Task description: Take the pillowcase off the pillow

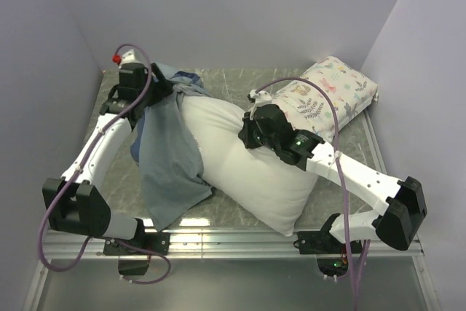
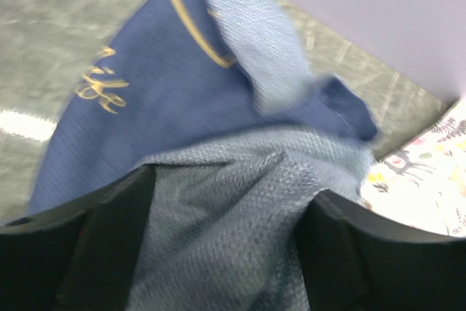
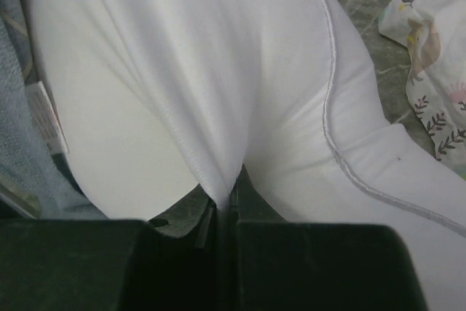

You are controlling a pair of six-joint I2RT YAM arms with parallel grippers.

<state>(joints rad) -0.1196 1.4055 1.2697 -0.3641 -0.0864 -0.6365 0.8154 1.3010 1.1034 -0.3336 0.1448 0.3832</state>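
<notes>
The left gripper (image 2: 229, 253) is open around the wrinkled grey-blue cloth pillowcase (image 1: 167, 158), bunched between its fingers. The right gripper (image 3: 222, 213), fingers pressed together, is pinching the plump white pillow (image 1: 247, 169).

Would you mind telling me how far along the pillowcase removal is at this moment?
Mostly done: the pillow lies almost wholly bare, with the pillowcase bunched along its left side. In hand: the right gripper pinches a fold of the pillow, while the left gripper has pillowcase cloth between its fingers. Left: the cloth overlaps the pillow's far-left end and needs pulling clear.
</notes>
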